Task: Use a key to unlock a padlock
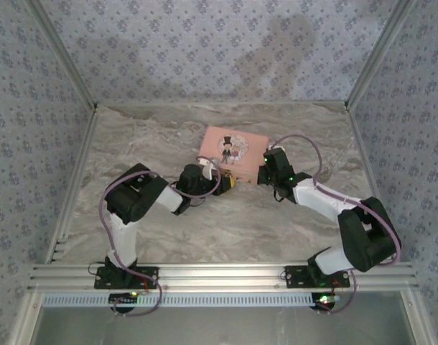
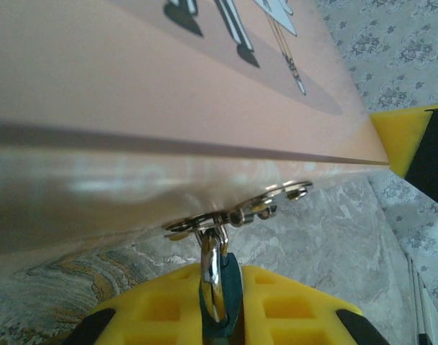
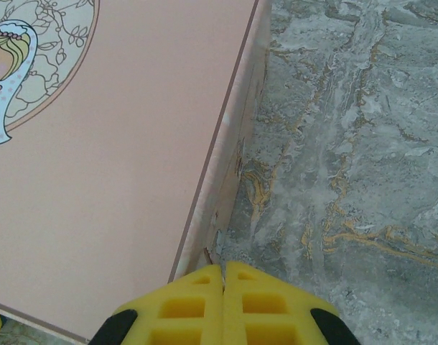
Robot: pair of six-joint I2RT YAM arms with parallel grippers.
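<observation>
padlock (image 2: 213, 267) hangs from the pink box's (image 2: 169, 108) hasp (image 2: 237, 214), pinched narrow in the left gripper (image 2: 220, 291), likely to steady it; right gripper (image 3: 224, 277), closed on something thin, sits at the box corner, seemingly bracing it.

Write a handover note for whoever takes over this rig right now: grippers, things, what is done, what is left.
Left gripper: pinched on a thin metal piece hanging from the hasp on the side of the box; lock or key, cannot tell.
Right gripper: shut on something thin, beside a box corner.
Done: left arm is at the hasp.
To do: unlock; nothing shows it open.
</observation>
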